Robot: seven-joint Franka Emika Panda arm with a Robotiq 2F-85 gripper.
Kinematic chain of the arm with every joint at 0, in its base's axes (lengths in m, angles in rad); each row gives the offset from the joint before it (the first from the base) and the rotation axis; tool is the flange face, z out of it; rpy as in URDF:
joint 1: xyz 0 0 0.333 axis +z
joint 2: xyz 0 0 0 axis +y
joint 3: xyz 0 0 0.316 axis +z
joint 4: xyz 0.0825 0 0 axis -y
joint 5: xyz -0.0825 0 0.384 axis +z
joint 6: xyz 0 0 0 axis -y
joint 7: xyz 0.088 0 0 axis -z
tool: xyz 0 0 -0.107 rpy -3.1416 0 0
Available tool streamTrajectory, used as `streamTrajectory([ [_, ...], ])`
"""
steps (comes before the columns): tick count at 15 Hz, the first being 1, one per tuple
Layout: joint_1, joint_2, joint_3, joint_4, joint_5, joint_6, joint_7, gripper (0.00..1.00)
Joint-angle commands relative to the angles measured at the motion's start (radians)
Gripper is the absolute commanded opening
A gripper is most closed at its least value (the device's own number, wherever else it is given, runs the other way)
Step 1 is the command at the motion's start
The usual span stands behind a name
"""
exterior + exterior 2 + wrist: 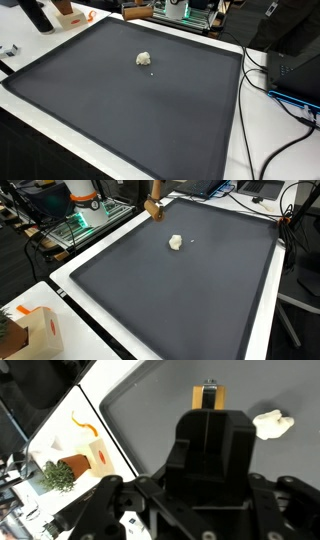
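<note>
Jaws above the dark mat point(150, 405), wooden roller point(207, 398) at their tip
The jaws are clenched on the roller. A white crumpled lump point(272, 424) lies near it, off to the side.

Place: a robotics lab is indicated.
Electronics: open electronics point(85, 220) are seen beside the tabletop point(70, 275).
Cables: loose cables point(262, 80) are strung along the edge.
Surface: a black mat point(120, 110) is laid out.
</note>
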Motion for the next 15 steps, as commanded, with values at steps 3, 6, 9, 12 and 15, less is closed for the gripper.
streamTrajectory([
  [3,0.079,0.149,0.019,0.097,-0.167,-0.176,0.176,0.23],
  [6,0.121,0.229,0.010,0.141,-0.218,-0.236,0.231,0.23],
  [9,0.153,0.308,0.000,0.186,-0.253,-0.277,0.261,0.23],
  [12,0.176,0.366,-0.010,0.221,-0.271,-0.288,0.268,0.23],
  [15,0.191,0.403,-0.020,0.244,-0.283,-0.275,0.261,0.23],
])
